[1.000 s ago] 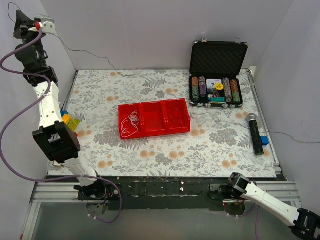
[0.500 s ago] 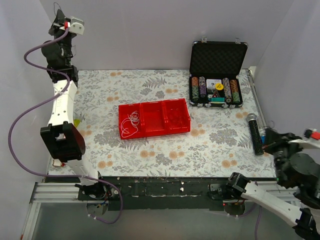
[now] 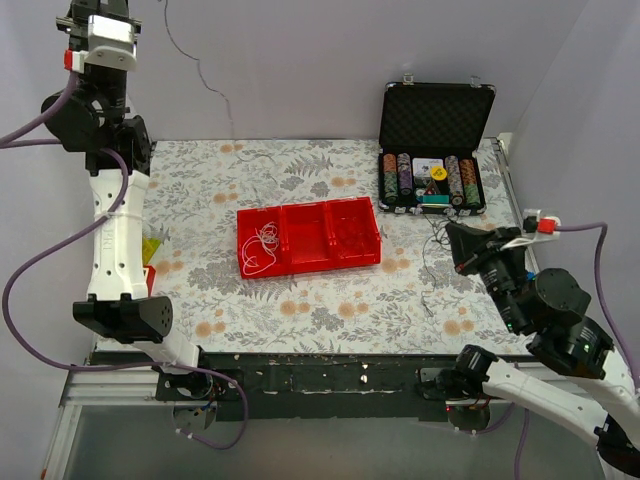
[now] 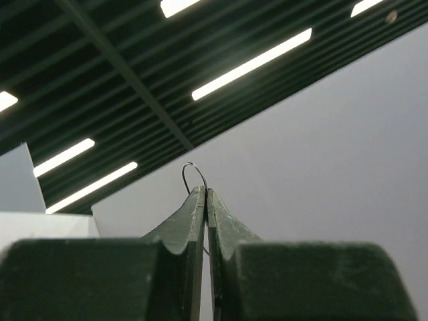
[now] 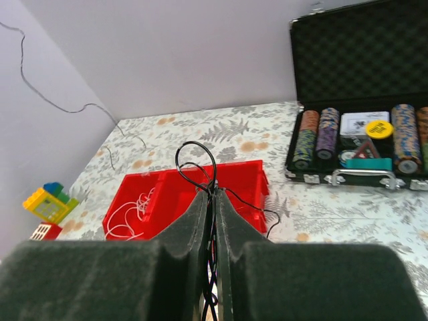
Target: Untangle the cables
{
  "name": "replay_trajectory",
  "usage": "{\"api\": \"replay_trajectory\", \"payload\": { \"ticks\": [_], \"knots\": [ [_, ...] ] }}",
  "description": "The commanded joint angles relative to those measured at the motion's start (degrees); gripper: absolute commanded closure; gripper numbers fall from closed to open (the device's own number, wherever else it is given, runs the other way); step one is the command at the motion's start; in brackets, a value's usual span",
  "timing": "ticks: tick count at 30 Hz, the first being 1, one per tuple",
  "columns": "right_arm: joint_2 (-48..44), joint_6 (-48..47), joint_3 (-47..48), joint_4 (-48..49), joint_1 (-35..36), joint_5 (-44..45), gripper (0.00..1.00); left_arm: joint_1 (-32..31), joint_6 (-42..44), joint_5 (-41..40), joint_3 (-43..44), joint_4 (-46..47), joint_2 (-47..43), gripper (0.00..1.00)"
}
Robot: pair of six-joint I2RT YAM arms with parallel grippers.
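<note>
Left wrist view: left end effector pinches a black cable high over the desk's far-left corner. Right end effector pinches black cable near the right edge. White cables sit in red tray. Likely risk: overpull, thin strand slips or snaps.

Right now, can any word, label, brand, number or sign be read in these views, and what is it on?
None can be read.
Yellow disc in the open case: any print is too small to read.
White box beside it: print blurred, unreadable.
Chip stacks: only edge stripes show, no digits can be made out.
</note>
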Motion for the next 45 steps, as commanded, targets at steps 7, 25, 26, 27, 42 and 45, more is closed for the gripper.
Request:
{"api": "replay_trajectory", "payload": {
  "ticks": [7, 25, 26, 27, 42, 45],
  "knots": [
    [4.84, -0.40, -4.55, 10.35, 0.02, -7.43, 0.99, -8.30, -4.23, 5.45, 3.22, -0.78, 0.46, 1.00],
    [2.73, 1.28, -10.10, 10.00, 0.02, -5.50, 0.99, -19.91, 5.44, 3.34, -6.82, -0.78, -2.01, 1.00],
    [2.73, 1.28, -10.27, 9.91, 0.02, -5.41, 0.99, -20.09, 5.88, 3.25, -6.56, -0.52, -1.84, 1.00],
    [2.55, 1.36, -10.36, 9.91, 0.02, -5.32, 0.99, -20.18, 6.15, 3.16, -6.03, -0.51, -1.66, 1.00],
    [0.00, 2.51, -10.98, 6.84, 0.02, -3.21, 0.99, -22.29, 9.31, 2.19, -9.01, 1.86, -2.27, 1.00],
    [-0.43, 2.60, -10.98, 6.22, 0.02, -2.77, 0.99, -22.73, 9.40, 1.84, -11.03, 1.95, -2.89, 1.00]
  ]
}}
